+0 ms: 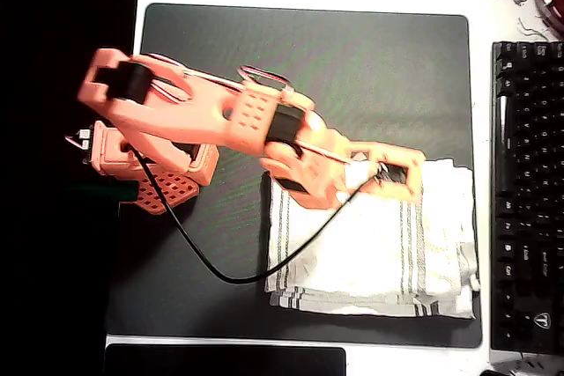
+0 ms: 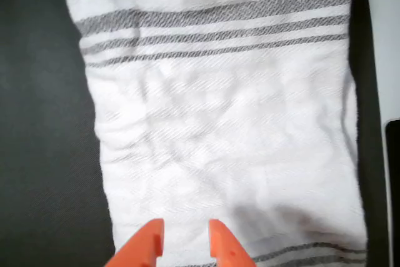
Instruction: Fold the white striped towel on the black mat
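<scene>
While the orange arm reaches across the black mat in the overhead view, the white striped towel lies on the mat's lower right part, folded into layers whose stacked edges show along its lower side, with its right edge close to the mat's right border and the keyboard just beyond that border. In that view the gripper sits over the towel's upper edge. From the wrist view the gripper shows its two orange fingertips slightly apart above the cloth, with nothing between them; whether they touch the towel I cannot tell. Grey stripes cross the towel near its far edge and again just beside the fingertips, and the mat lies to its left.
</scene>
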`<state>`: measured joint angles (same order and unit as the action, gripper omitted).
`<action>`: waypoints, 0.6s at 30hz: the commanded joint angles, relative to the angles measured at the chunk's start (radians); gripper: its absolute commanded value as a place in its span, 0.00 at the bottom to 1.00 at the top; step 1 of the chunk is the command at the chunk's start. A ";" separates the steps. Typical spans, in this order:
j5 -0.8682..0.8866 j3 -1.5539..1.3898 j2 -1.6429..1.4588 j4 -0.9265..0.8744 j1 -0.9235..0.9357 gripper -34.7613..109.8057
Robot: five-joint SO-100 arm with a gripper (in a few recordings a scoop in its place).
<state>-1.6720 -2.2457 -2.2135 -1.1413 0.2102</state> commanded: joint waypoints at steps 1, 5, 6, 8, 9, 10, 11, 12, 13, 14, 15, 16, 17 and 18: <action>-0.018 -0.206 -0.219 0.054 -0.044 0.30; -0.003 -0.393 -0.414 0.097 -0.098 0.28; 0.005 -0.426 -0.456 0.104 -0.109 0.28; 0.021 -0.489 -0.528 0.117 -0.133 0.27; 0.037 -0.514 -0.555 0.123 -0.146 0.26; 0.044 -0.537 -0.581 0.126 -0.158 0.26; 0.054 -0.554 -0.601 0.126 -0.167 0.25; 0.060 -0.577 -0.629 0.127 -0.178 0.25; 0.061 -0.603 -0.667 0.127 -0.186 0.24; 0.064 -0.624 -0.701 0.121 -0.192 0.24; 0.066 -0.650 -0.739 0.115 -0.198 0.24; 0.064 -0.675 -0.779 0.106 -0.202 0.24; 0.066 -0.693 -0.804 0.097 -0.202 0.24; 0.067 -0.710 -0.828 0.091 -0.206 0.24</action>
<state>-1.6091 -2.9253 -2.9637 -1.0278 0.0123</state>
